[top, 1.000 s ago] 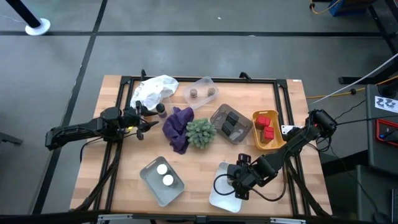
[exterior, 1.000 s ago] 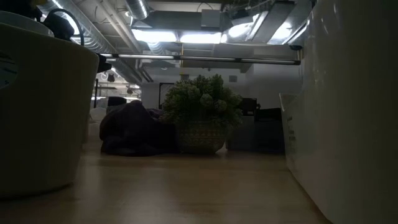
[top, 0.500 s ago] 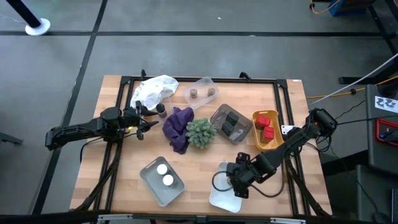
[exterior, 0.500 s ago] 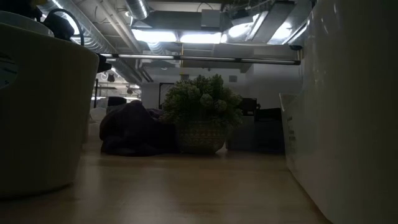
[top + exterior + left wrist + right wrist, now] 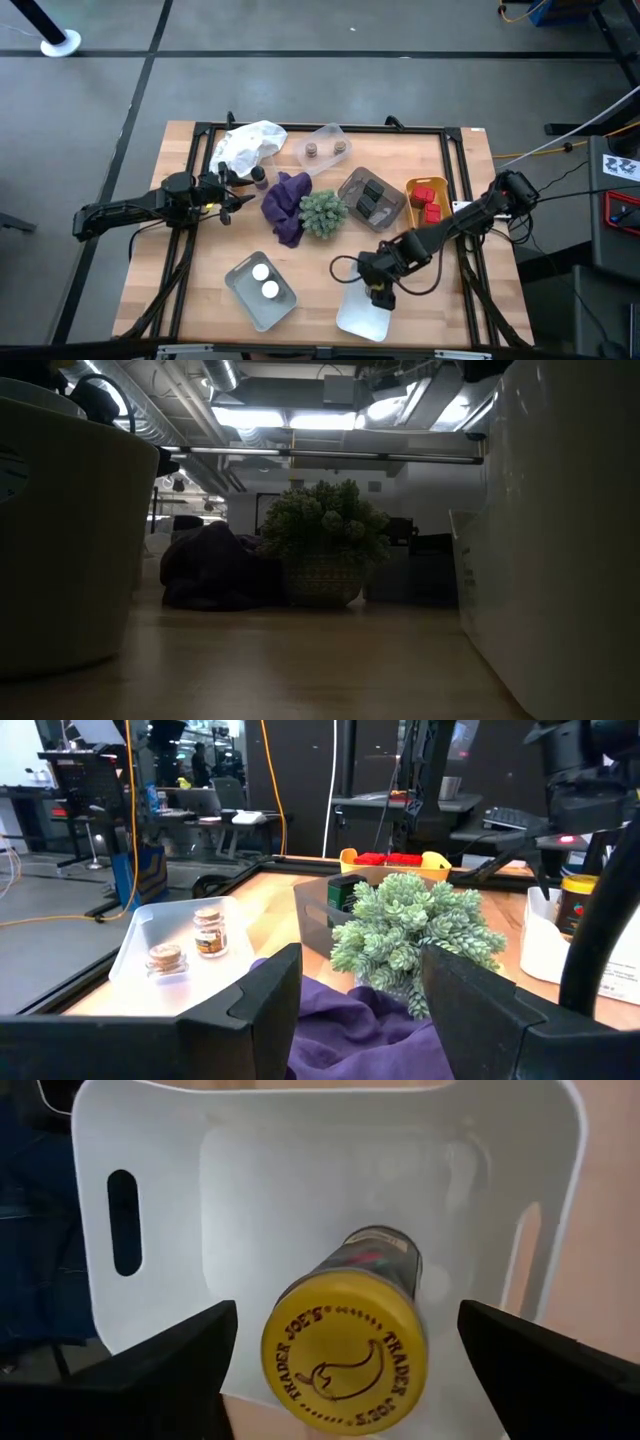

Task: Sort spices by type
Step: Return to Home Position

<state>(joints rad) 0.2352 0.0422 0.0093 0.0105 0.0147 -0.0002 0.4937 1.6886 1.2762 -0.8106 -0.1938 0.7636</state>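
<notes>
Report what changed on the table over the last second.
The right pincer shifted a little off the white bin toward the table's middle, baring more of the bin. It is open, clear of the yellow-lidded can standing inside. The left pincer, the plant and the purple cloth stayed put.

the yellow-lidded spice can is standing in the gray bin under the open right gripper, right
No: the right wrist view shows the yellow-lidded dark spice can standing in the white plastic bin, not a gray one. The right gripper is open above it. The left gripper sits beside the purple cloth.
</notes>
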